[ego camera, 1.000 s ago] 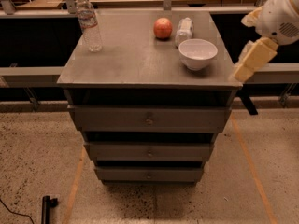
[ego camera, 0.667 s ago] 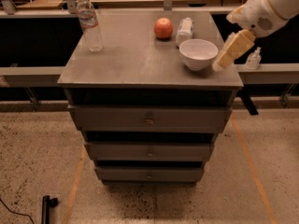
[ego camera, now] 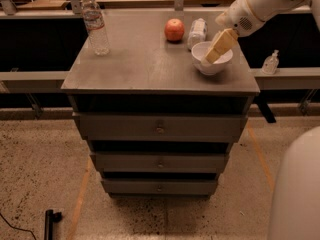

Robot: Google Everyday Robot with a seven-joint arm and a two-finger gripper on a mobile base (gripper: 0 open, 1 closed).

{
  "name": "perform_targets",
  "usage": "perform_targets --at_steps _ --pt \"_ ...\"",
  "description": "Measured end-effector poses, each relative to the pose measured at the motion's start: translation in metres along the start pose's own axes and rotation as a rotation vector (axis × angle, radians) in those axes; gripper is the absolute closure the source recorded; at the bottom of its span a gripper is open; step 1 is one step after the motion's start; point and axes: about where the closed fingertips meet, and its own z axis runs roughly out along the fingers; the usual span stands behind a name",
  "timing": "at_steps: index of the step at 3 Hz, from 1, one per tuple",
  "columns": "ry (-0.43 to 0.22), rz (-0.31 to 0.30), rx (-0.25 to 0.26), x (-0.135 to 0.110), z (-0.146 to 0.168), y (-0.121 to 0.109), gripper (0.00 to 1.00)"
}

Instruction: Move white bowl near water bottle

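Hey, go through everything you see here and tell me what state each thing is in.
white bowl: upright, on the cabinet's right side.
water bottle: upright, capped, far-left corner.
end effector: reaching into the bowl from the right.
drawers: all three shut.
pump bottle: upright, off to the right.

Gripper has swung in. 1 s ago it hung out past the cabinet top's edge, w/ the white bowl well apart from it. At 0.7 s ago the bowl's rim was just beside it. Now the bowl sits directly under it, gripper tip dipping at the rim. Arm has come in over the top w/ it.
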Motion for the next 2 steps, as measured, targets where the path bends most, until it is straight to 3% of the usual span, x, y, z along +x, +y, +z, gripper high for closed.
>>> perform_targets --at_steps 1,2 --pt "0.008 0.047 -0.005 0.012 0.023 -0.008 0.00" --pt "0.022 0.107 0.008 0.042 0.030 -0.007 0.00"
